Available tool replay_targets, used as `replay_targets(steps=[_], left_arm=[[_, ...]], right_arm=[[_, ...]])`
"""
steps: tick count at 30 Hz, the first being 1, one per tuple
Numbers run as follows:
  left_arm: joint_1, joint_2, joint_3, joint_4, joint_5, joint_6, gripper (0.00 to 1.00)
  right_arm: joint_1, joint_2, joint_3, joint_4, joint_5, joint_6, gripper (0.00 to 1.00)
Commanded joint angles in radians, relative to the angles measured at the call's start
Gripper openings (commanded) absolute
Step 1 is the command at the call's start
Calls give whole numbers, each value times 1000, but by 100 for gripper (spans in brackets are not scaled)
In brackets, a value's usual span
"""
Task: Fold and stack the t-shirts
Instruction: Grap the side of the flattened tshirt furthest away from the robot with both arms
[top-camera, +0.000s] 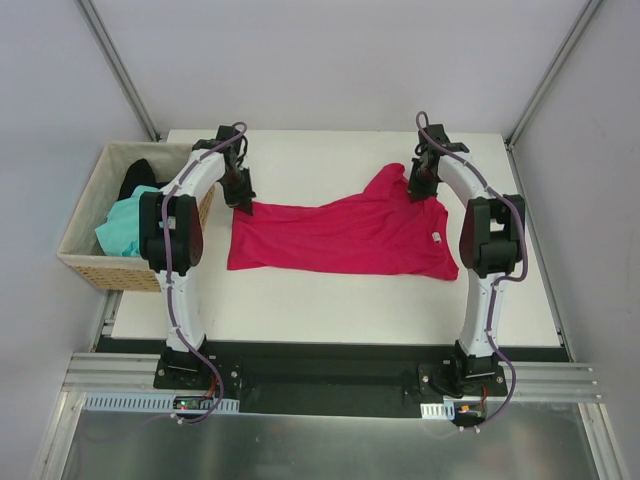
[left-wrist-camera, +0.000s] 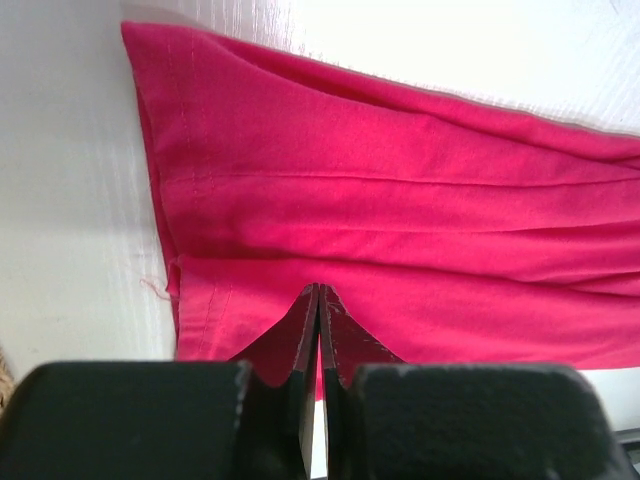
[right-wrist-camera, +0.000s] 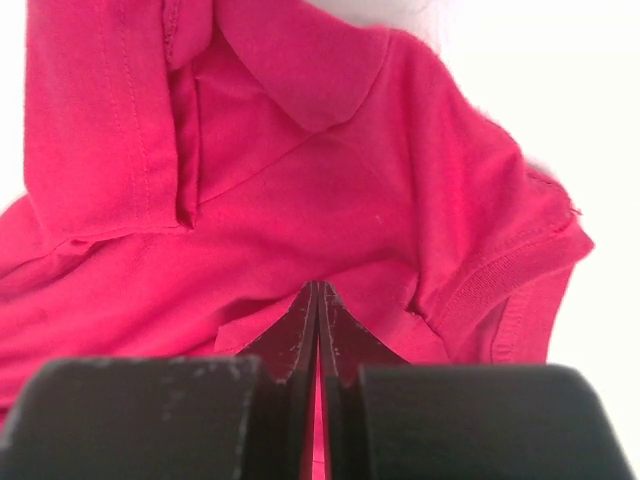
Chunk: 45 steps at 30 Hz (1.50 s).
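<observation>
Left gripper (top-camera: 243, 205) and right gripper (top-camera: 420, 190) are both clamped fully shut on the crimson t-shirt (top-camera: 340, 235), which is spread out just beside the wicker basket (top-camera: 100, 272). No fold is made yet; the mint-green t-shirt (top-camera: 120, 230) and black t-shirt (top-camera: 138, 178) are heaped inside the basket, and nothing is stacked

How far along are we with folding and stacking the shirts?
Done: nothing stacked yet. In hand: the crimson cloth t-shirt lies spread on the white table, left gripper shut on its hem edge, right gripper shut on its shoulder end. To do: the mint-green t-shirt and the black t-shirt sit in the tan wicker basket.
</observation>
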Motion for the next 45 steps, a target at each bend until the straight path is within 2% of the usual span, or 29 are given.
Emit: replay_targets(steps=[1,16,29,45], left_arm=[[11,23,49,-1,28,12,0],[29,100,69,-3,55,12,0],[34,68,-24,-4,49,7,0],[34,-15,-149,-3,31,7,0]], right_arm=[[-1,25,26,3,-29,26,1],[-23,55,9,2,-90,73,1],[-26,46,-75,-4,-92,122,1],[-33,-80,-242,36,-96,196,1]])
